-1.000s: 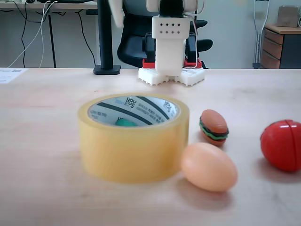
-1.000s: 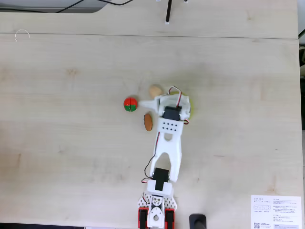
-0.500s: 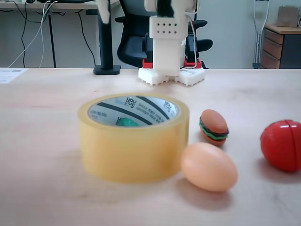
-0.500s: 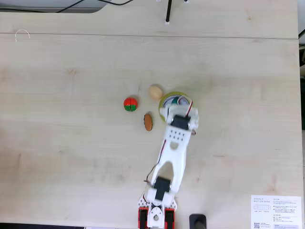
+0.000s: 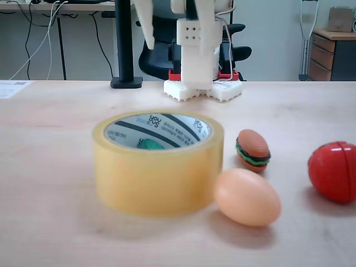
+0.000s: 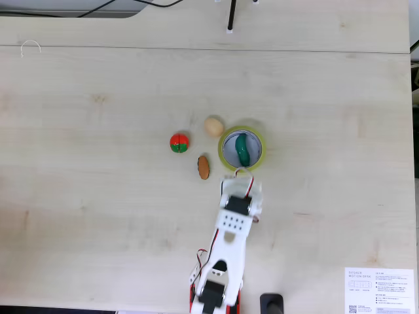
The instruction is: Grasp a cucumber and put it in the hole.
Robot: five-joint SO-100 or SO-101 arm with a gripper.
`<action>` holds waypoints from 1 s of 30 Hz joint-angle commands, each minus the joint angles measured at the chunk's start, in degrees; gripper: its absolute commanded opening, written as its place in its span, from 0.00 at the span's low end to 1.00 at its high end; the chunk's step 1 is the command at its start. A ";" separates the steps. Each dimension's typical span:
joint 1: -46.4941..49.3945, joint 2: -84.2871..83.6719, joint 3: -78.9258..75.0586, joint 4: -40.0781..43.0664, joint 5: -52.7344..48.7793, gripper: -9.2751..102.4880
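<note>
From above, we see the cucumber lying inside the hole of the tape roll, long axis pointing toward the tool, which sits just near-side of it; its opening we cannot tell.

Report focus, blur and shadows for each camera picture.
In a fixed view, low on the table, the tape roll and egg look soft with faint shadows; in a fixed view from above, even light, the cucumber crisp.

White printed arm, perforated link plate, black servos, red-white wires, red base bracket.
</note>
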 commanded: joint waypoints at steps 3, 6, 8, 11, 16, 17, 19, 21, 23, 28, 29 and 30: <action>0.18 9.67 7.47 -3.52 0.26 0.26; 0.18 12.39 11.51 -3.52 0.35 0.26; 0.18 14.50 14.15 -3.69 0.44 0.26; 0.18 18.19 18.19 -4.57 0.44 0.25; 0.18 21.71 22.68 -4.66 0.44 0.20; 0.18 22.50 23.55 -4.66 0.44 0.19; 0.18 24.35 25.22 -4.66 0.44 0.17; 0.18 26.37 27.07 -4.66 0.44 0.16; 0.18 28.56 29.18 -4.83 0.70 0.16; 0.18 39.02 37.00 -5.10 2.29 0.14; 0.18 42.71 39.29 -5.19 2.81 0.14; 0.18 46.93 41.84 -5.19 3.25 0.15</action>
